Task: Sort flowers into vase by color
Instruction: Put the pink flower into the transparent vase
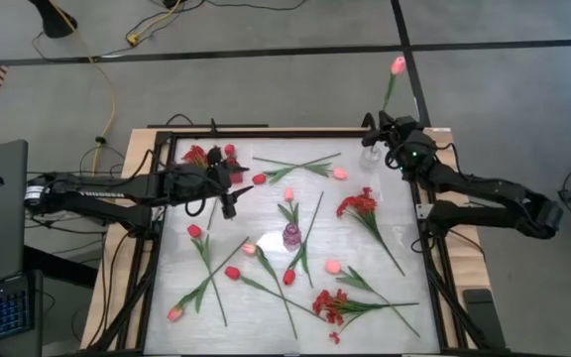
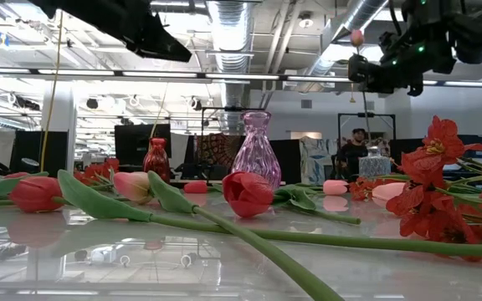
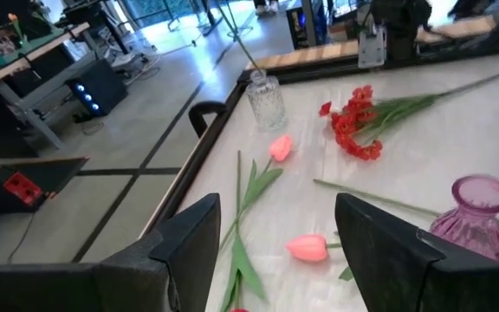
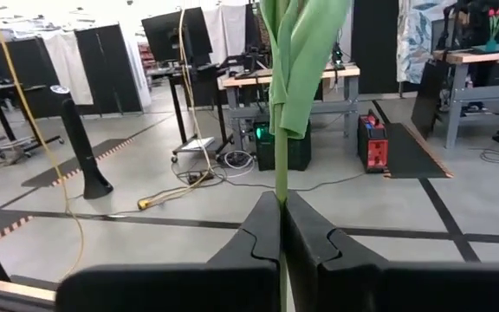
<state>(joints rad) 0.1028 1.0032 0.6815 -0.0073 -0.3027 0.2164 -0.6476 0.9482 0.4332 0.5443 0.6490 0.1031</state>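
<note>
My right gripper (image 1: 383, 125) is at the table's far right corner, raised, shut on a pink tulip (image 1: 398, 66) that stands upright above a clear glass vase (image 1: 370, 154). In the left wrist view the tulip's stem reaches down into that vase's neck (image 3: 256, 76). My left gripper (image 1: 230, 198) is open and hovers over the table's left middle, beside a red vase (image 1: 214, 159) that holds red flowers. Loose pink tulips (image 1: 340, 174), red tulips (image 1: 194, 231) and red bunches (image 1: 360, 203) lie flat on the white table. My right gripper pinches the pink tulip's green stem (image 4: 280, 186) between its two fingers (image 4: 254, 238), below a long leaf. The fingers lie across the stem and come roughly level from the table's right side. The tulip stays upright, blossom (image 2: 356, 38) above the gripper, stem running down toward the clear vase (image 2: 375, 165).
A purple vase (image 1: 292, 236) stands upright at the table's middle among the scattered stems. A second red bunch (image 1: 330, 305) lies near the front edge. A dark raised frame (image 1: 157, 248) rims the table. A person stands far off in the room (image 2: 356, 150).
</note>
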